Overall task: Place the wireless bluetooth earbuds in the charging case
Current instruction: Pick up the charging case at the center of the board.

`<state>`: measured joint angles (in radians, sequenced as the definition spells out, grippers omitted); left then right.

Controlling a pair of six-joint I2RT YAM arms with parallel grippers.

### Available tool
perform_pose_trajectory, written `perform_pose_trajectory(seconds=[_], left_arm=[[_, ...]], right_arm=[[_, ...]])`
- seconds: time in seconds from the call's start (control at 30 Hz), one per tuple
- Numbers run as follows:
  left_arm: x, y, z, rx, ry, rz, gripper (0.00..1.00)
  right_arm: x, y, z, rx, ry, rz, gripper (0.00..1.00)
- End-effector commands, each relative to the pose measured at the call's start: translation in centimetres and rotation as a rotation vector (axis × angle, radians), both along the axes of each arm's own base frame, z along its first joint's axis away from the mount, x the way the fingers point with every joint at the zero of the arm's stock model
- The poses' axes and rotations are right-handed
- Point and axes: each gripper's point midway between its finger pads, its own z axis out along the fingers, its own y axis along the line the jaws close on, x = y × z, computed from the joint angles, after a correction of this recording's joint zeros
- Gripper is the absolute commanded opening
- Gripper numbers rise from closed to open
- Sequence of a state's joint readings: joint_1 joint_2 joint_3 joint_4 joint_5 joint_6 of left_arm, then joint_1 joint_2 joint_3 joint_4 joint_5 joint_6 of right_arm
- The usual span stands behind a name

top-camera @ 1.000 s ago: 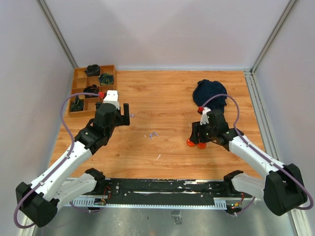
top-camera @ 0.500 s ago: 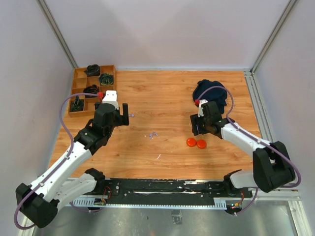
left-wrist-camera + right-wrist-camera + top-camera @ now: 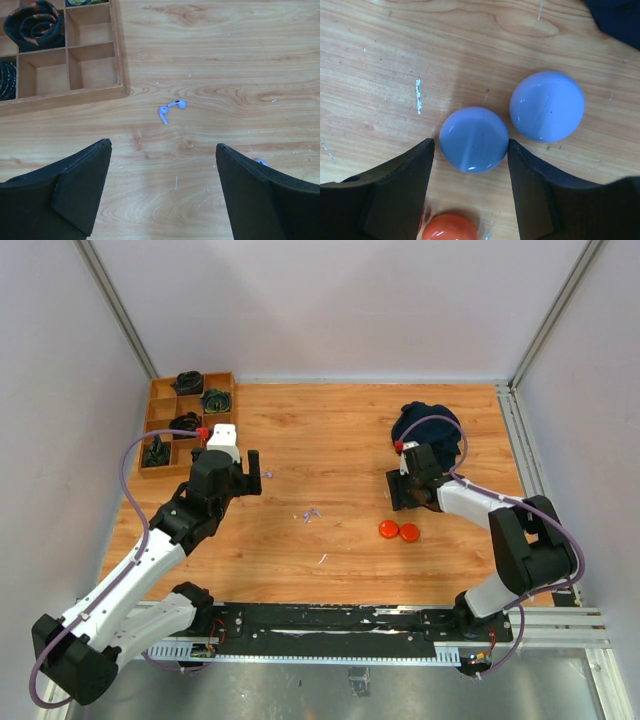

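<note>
Two pale lilac earbuds [image 3: 170, 109] lie close together on the wood ahead of my left gripper [image 3: 164, 145], which is open and empty; they also show in the top view [image 3: 312, 513]. Another lilac bit [image 3: 260, 161] peeks out beside my left gripper's right finger. My right gripper [image 3: 469, 142] is open, its jaws closely flanking a round lilac puck [image 3: 474, 139]; the right finger touches it. A second lilac puck [image 3: 546, 106] lies beside it. Two orange-red pucks [image 3: 398, 531] lie just nearer than my right gripper [image 3: 398, 492]. No orange-red earbuds show.
A wooden compartment tray [image 3: 160, 425] holding dark coiled items stands at the far left, close to my left gripper [image 3: 255, 475]. A dark blue cloth [image 3: 428, 425] lies just beyond my right gripper.
My right gripper has moved away from the orange-red pucks toward the far side, uncovering them, and now sits over the lilac pucks. The left arm has not moved.
</note>
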<state>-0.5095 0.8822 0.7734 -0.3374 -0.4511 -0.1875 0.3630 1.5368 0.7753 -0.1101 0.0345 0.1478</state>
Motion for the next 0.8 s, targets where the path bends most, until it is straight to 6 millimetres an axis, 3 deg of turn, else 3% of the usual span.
perform_pose_trajectory(seconds=[0.0,0.2,0.33,0.77], left_arm=[[0.3,0.0,0.4,-0.019,-0.021,0.005,0.91],[0.4,-0.5,0.1,-0.028,-0.011,-0.021,0.91],[0.4,-1.6,0.4,-0.069,-0.009,-0.072,0.91],[-1.5,-7.5,0.6,-0.279,0.09,-0.326,0.91]], right_arm=[[1.8,0.1,0.4,0.011,-0.037,0.001,0.6],[1.8,0.8,-0.1,0.03,-0.011,0.038,0.52],[1.5,2.1,0.6,0.074,-0.017,0.1,0.48],[-0.6,8.1,6.9,0.093,-0.226,0.46,0.45]])
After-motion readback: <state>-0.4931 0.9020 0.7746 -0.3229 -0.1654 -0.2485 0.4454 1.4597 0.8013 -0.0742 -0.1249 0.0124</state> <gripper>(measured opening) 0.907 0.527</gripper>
